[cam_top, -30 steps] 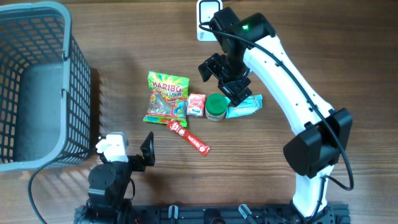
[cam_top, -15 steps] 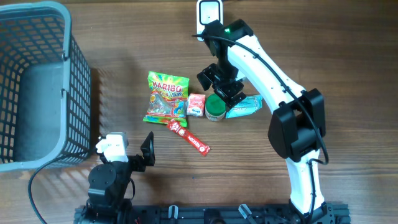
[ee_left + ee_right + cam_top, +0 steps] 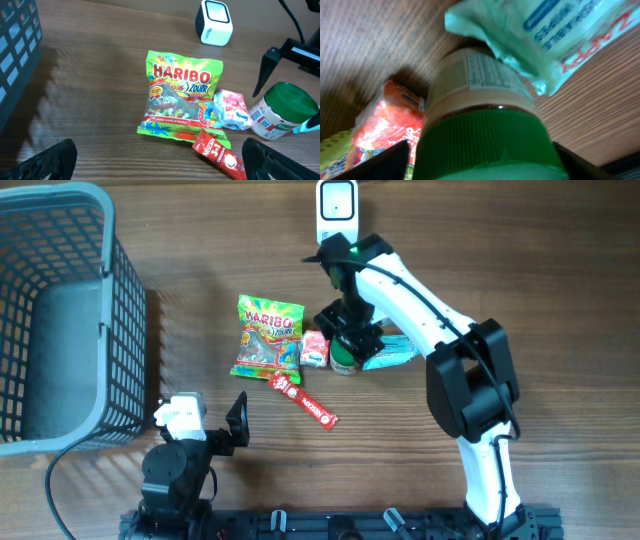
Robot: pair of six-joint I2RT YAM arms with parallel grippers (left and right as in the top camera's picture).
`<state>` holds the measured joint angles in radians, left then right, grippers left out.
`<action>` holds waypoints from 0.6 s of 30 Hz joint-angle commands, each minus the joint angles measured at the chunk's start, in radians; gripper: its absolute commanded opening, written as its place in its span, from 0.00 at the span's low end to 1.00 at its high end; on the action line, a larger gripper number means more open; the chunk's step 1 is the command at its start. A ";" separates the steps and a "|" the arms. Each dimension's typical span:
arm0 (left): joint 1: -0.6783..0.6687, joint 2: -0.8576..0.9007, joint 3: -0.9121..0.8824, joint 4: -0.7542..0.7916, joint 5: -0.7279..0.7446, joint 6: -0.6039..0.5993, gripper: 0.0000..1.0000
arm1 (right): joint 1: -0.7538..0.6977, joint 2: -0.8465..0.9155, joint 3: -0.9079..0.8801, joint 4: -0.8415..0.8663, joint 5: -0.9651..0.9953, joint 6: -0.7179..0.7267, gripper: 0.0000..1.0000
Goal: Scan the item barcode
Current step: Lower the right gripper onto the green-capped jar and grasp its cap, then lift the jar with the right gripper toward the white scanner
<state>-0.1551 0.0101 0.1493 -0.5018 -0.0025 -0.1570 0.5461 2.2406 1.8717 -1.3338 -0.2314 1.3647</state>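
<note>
A small jar with a green lid (image 3: 345,361) (image 3: 285,107) stands upright among the items at mid-table. My right gripper (image 3: 350,340) (image 3: 480,160) is lowered over it, open, with one finger on each side of the lid (image 3: 485,145); in the left wrist view a narrow gap shows beside one finger. The white barcode scanner (image 3: 337,210) (image 3: 214,22) stands at the table's far edge, behind that arm. My left gripper (image 3: 210,420) (image 3: 160,160) hovers open near the front edge, holding nothing.
Left of the jar lie a Haribo bag (image 3: 268,338), a small pink-red candy pack (image 3: 315,348) and a red Nescafe stick (image 3: 303,400). A mint-green packet (image 3: 395,350) (image 3: 545,35) lies against the jar's right side. A grey basket (image 3: 125,330) fills the left.
My right gripper has come almost straight down over the green-lidded jar, and its jaws have narrowed a little. The left arm has stayed still.
</note>
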 commanded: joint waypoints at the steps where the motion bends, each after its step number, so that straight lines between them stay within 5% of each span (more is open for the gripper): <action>1: 0.002 0.000 -0.009 0.003 -0.014 -0.009 1.00 | 0.011 0.011 -0.011 0.016 -0.001 0.025 0.74; 5: 0.002 0.000 -0.009 0.003 -0.014 -0.008 1.00 | 0.011 0.011 -0.011 0.016 0.040 -0.047 0.64; 18: 0.002 0.000 -0.009 0.003 -0.014 -0.008 1.00 | -0.080 0.011 0.148 0.006 0.086 -0.842 0.65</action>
<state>-0.1551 0.0101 0.1493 -0.5018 -0.0025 -0.1566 0.4843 2.2425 1.9419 -1.3266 -0.1741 0.7715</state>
